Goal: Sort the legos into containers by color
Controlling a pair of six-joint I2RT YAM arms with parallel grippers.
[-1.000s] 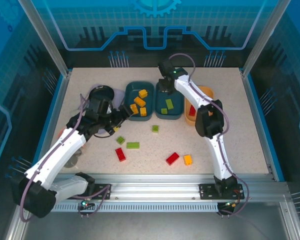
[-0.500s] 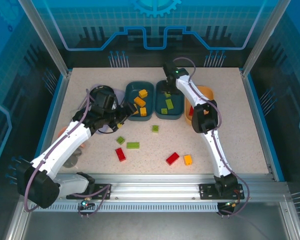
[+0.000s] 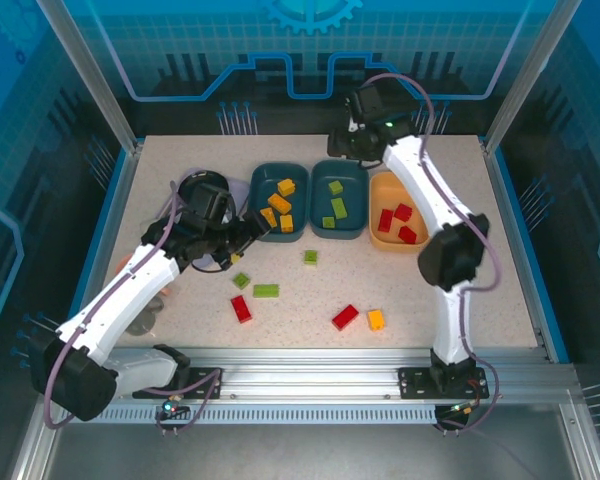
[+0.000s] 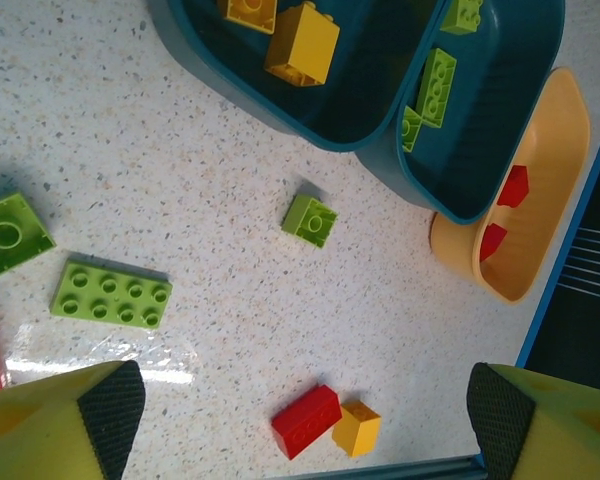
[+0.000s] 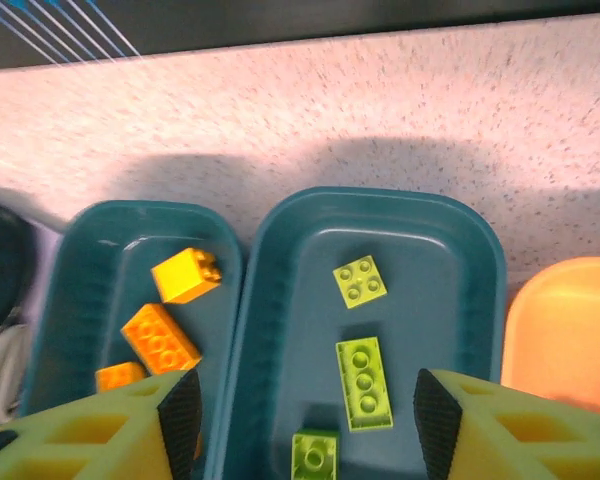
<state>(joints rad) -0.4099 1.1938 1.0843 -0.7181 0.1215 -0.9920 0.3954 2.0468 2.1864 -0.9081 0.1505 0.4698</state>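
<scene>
Left gripper [image 4: 305,400]: jaws wide apart, empty, over the table [image 3: 460,290].
Right gripper [image 5: 307,415]: spread, empty, above the middle teal tray [image 5: 440,290].
Long green lego [image 3: 266,291]: flat on the table, long axis left-right, open room to its right.

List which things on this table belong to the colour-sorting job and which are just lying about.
Part of the job:
- loose green brick, red brick, yellow brick
- left teal tray
- middle teal tray
- orange tray

Just lying about:
- black bowl, beside the left teal tray
</scene>
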